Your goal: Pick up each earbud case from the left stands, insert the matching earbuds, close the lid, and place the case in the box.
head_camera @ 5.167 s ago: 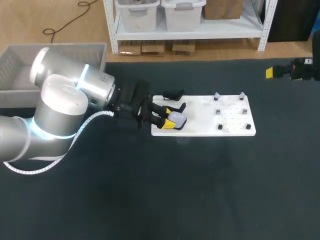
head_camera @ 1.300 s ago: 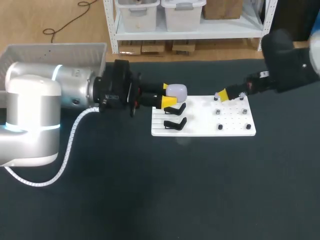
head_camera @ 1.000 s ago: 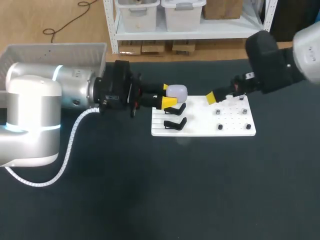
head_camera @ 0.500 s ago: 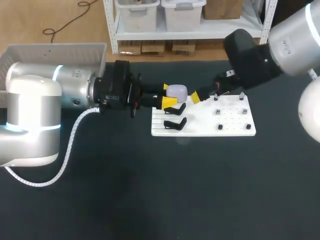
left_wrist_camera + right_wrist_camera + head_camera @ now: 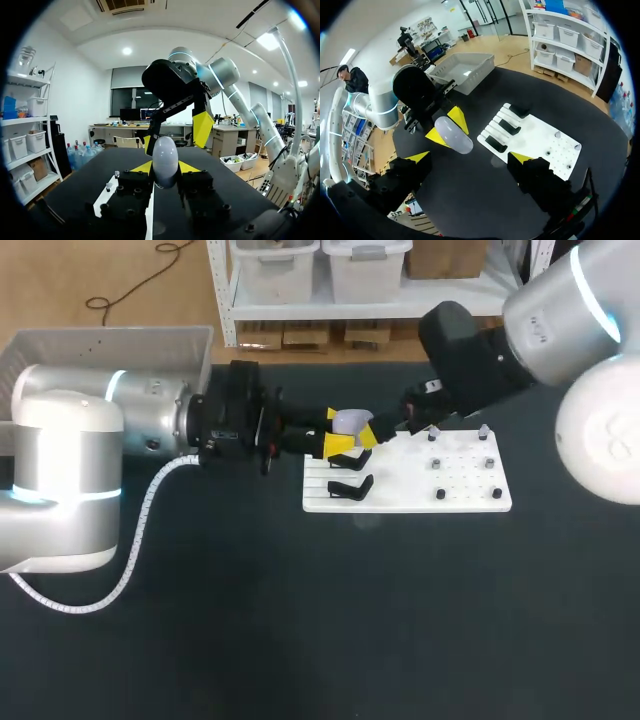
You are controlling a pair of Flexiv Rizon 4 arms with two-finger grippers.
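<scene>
The left gripper (image 5: 338,435) is clamped on the case (image 5: 350,421), both yellow tips pressing its sides, holding it up off the tabletop (image 5: 300,620) just over the far edge of the white board (image 5: 460,490). In the left wrist view the case (image 5: 165,160) stands on end between the tips, with its rounded top sticking out ahead of them.

By the look of it this is a light, rigid little pebble with a smooth, glossy shell, so it is likely slippery. A squeeze on the curved ends could squirt it out. The broad sides, low on the body, look like the safer hold, and that leaves the lid end free.

The right gripper (image 5: 374,431) sits right beside the case with its fingers spread wide. From its own wrist the case (image 5: 454,134) lies ahead of the open gripper (image 5: 470,157), roughly centred between the tips, and I see no contact. The stands (image 5: 349,487) below are bare. The box (image 5: 110,335) waits far left.
</scene>
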